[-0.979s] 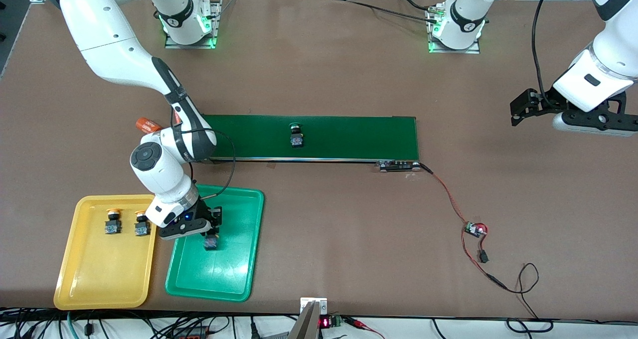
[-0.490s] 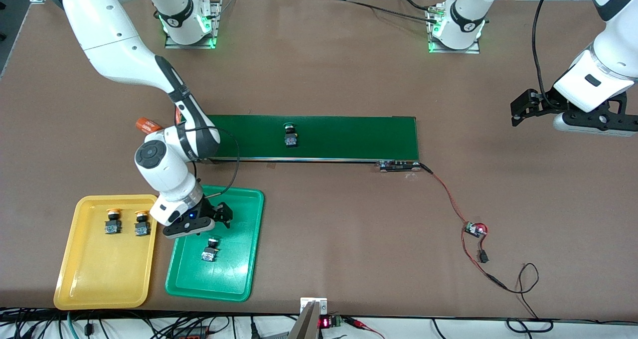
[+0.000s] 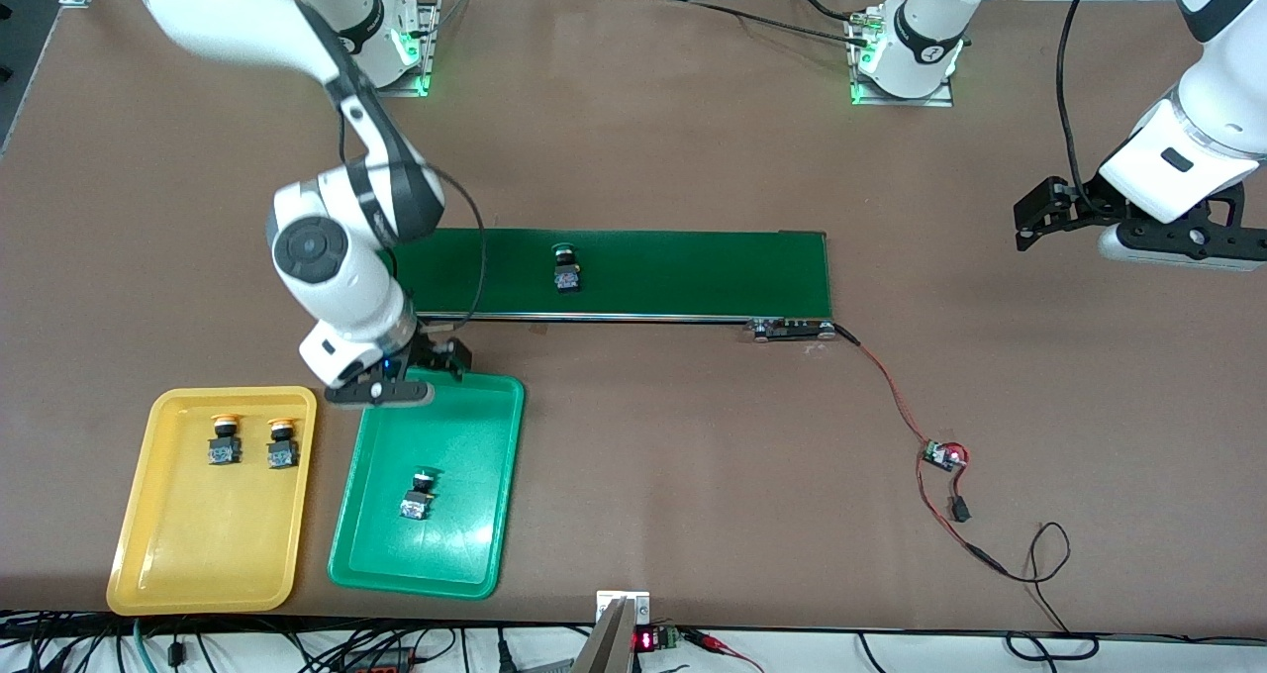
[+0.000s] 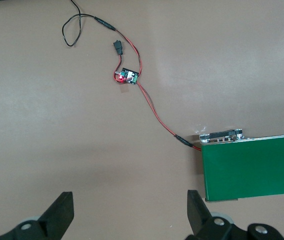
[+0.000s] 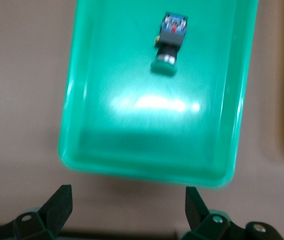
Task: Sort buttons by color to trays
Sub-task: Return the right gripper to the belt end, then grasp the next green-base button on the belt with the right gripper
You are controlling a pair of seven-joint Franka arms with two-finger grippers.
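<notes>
Right tool [image 3: 411, 376] gapes empty over the glossy, round-cornered green tray [image 3: 485, 455]; left tool [image 4: 127, 220] likewise, but over bare table.

No legible text anywhere.

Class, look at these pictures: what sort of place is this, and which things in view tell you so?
Probably a robotics lab set up as a mock sorting line. Two arms are bolted to a brown table, a short green conveyor belt carries a button, and bare wiring with a small circuit board lies exposed.
</notes>
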